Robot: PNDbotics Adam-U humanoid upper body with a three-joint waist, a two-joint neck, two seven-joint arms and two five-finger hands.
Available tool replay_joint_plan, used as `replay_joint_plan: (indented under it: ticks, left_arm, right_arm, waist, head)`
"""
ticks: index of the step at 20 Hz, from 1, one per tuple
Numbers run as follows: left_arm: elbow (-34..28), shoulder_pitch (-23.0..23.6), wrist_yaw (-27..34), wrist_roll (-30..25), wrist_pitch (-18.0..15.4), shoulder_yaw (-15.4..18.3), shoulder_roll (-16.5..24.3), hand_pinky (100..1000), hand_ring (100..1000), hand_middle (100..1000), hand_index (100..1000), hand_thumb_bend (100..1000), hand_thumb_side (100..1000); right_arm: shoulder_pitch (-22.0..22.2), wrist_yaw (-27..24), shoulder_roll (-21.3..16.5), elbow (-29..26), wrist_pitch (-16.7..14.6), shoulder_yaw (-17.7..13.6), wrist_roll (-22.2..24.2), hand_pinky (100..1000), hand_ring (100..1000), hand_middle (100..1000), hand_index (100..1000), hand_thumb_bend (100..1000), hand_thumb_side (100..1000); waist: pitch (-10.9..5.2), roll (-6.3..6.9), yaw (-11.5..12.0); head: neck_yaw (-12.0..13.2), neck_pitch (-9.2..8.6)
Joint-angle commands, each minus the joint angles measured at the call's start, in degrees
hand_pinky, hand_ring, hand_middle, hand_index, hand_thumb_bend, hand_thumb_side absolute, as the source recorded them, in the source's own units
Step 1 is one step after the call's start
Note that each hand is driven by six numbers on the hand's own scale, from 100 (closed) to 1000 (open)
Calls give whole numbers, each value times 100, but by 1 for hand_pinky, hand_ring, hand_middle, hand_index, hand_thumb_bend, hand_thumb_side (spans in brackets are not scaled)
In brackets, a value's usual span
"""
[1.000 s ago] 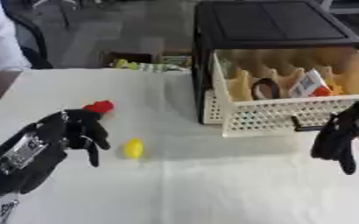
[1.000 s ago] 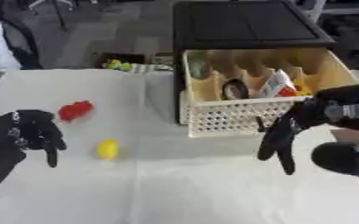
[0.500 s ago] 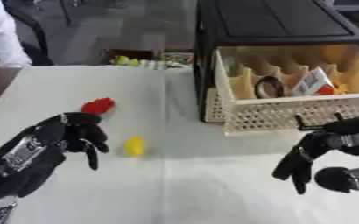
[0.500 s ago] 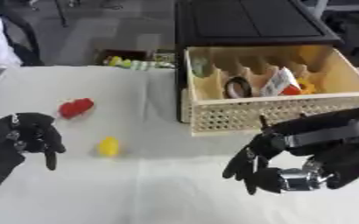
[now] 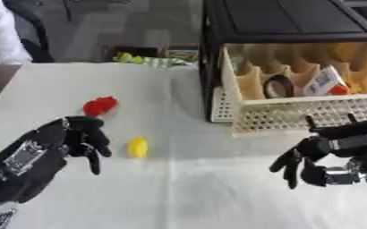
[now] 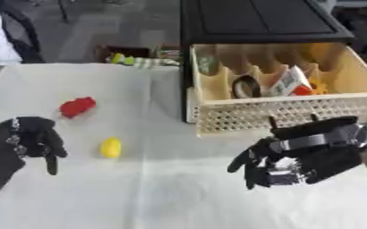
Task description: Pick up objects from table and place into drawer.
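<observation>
Right hand (image 6: 296,154) has dropped away from the drawer (image 6: 280,117) front and now hangs over the surface (image 5: 186,192) near its right edge, below the drawer, fingers loosely curled downward, holding nothing. Left hand (image 5: 49,150) sits unchanged by the left edge, fingers relaxed and bent down, empty, just beside but not touching the yellow object (image 5: 137,146). Red object (image 5: 100,105) lies further back toward the left side, apart from both hands; the drawer is pulled out with several items inside.
</observation>
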Motion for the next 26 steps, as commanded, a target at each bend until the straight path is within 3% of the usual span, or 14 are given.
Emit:
replay_joint_plan:
  ticks: [1, 7, 26]
  left_arm:
    - [-82, -63, -61, 8, 23, 8, -1, 448, 628, 628, 832, 100, 911]
    - [-82, -56, -131, 10, 40, 8, -22, 449, 629, 628, 831, 100, 921]
    - [-82, -72, -261, -60, 126, 10, -133, 451, 631, 632, 831, 100, 939]
  right_arm:
    - [-31, 267, -112, 212, -48, -117, -15, 640, 825, 695, 948, 100, 1000]
    - [-46, 510, -58, 547, -188, -172, -15, 631, 816, 733, 938, 100, 1000]
    - [-618, 593, 285, 1188, -398, -231, -15, 618, 800, 703, 902, 100, 1000]
  waist:
    - [-68, -12, 10]
    - [-34, -21, 28]
    - [68, -42, 102]
  head:
    - [-21, -80]
    - [-49, -133]
    - [-129, -305]
